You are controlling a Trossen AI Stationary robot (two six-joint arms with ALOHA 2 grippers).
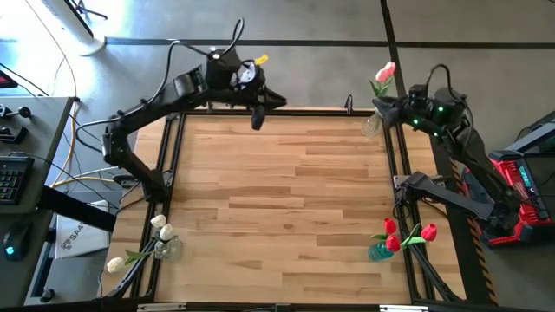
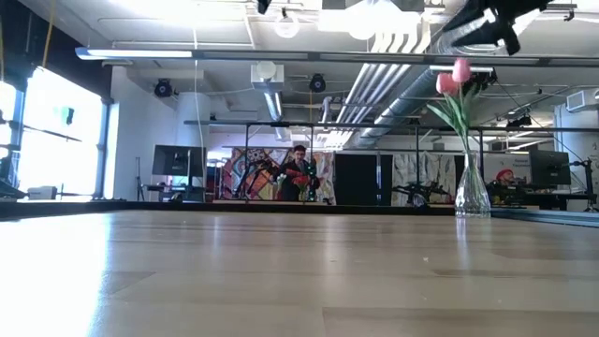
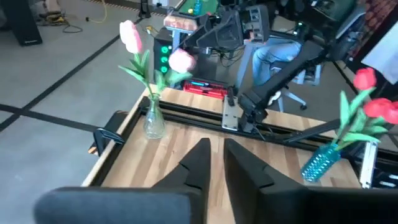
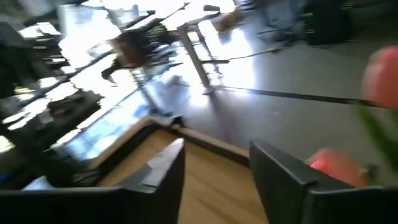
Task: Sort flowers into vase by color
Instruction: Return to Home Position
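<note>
You're working in a robotics lab: exposed ceiling ducts (image 2: pixel 398 84), concrete floor (image 1: pixel 329 22), a keyboard (image 1: pixel 9 180) beside your tabletop (image 1: pixel 286 191), a monitor (image 2: pixel 178 161) beyond.

In the right wrist view all is blurred and a pink flower head (image 4: pixel 380 78) is cut by the edge, while in the left wrist view the red flowers (image 3: pixel 373 109) are clipped and a seated person (image 3: pixel 264 56) is largely covered by the right arm (image 3: pixel 283 81).
</note>
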